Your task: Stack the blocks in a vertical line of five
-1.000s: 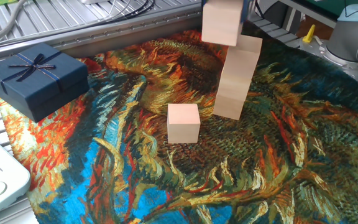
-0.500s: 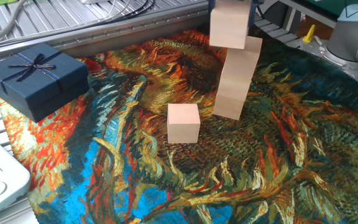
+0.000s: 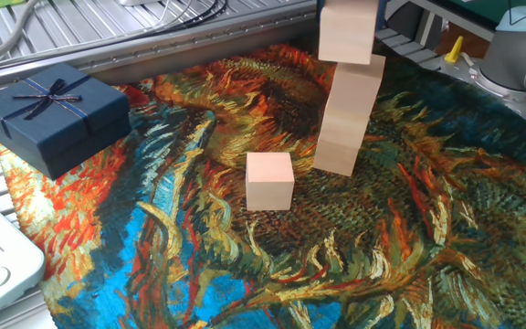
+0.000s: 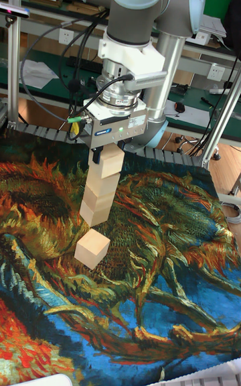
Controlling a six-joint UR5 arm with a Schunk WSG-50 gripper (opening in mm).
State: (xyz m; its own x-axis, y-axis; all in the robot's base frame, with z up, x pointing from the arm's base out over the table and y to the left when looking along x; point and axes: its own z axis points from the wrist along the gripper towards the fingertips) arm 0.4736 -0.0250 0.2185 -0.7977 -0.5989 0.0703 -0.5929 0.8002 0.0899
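1 end effector pinches a block above the painted cloth (green workbench behind).

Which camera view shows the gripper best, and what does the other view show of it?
The tall fixed view: the gripper and its body appear whole above the stack of blocks, holding the top block. The fixed view cuts it off at the top edge, showing only dark bits beside that block.
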